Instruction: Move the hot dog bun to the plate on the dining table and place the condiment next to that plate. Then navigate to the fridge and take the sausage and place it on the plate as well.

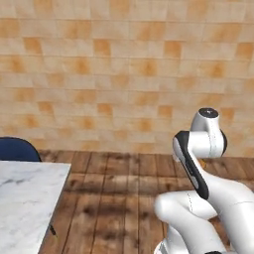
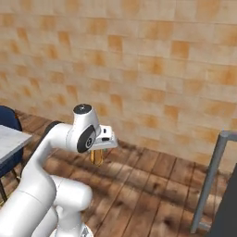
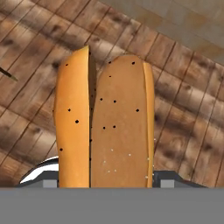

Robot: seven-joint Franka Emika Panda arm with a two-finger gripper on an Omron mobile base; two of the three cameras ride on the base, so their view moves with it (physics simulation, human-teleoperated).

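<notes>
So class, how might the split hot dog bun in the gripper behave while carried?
The hot dog bun looks soft and light. Its split halves suggest that squeezing could make it fold. It hangs below the gripper over the wooden floor, so it might slip.

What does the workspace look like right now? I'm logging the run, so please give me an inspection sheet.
Surface: marble table at left, its visible corner bare.
Job's things: bun held upright in the tool, over the wooden floor.
Clutter: nothing seen.
Tool: tool shut on the bun, away from the table.
Cables: nothing seen.
Surroundings: tan tiled wall, blue stool behind the table, grey metal frame at right.
</notes>
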